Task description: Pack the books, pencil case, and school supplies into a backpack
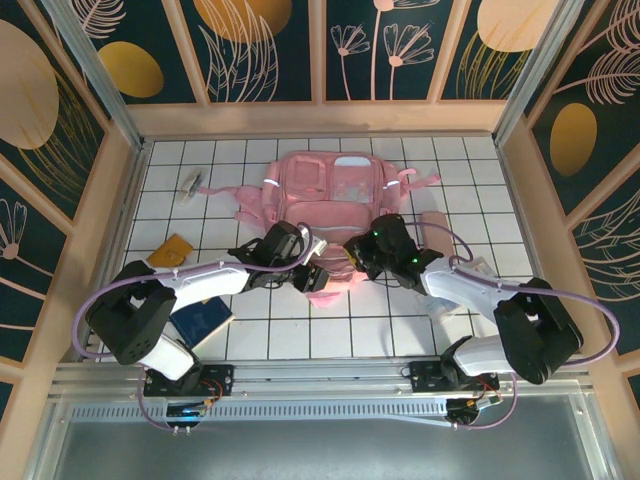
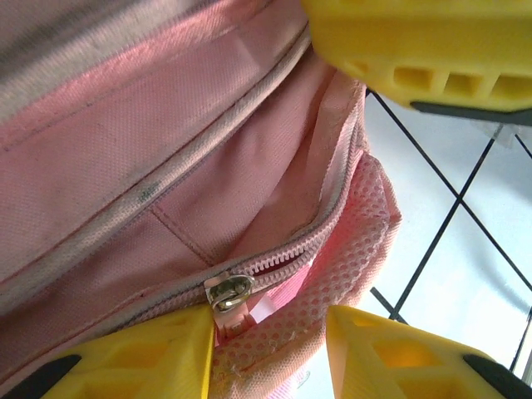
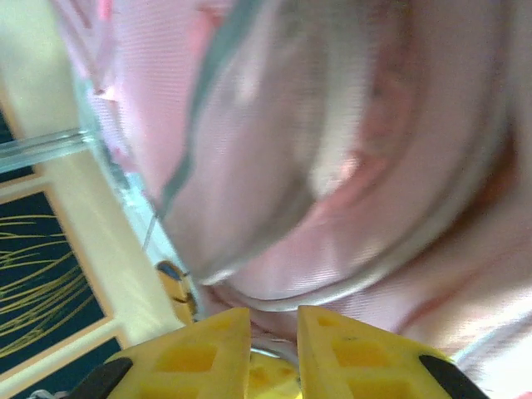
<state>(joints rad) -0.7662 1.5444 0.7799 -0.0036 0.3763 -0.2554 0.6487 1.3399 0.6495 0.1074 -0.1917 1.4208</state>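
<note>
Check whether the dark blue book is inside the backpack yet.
Out: the dark blue book lies on the table at near left, apart from the backpack.

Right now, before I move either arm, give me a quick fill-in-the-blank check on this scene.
1. In the top view, the flat orange square pad lies to the ___ of the large soft pink fabric backpack.
2. The thin dark blue softcover book is partly hidden by the robot's ___ arm.
3. The metal zipper pull sits right by the left claw's ___ fingers.
Missing: left; left; yellow.
</note>
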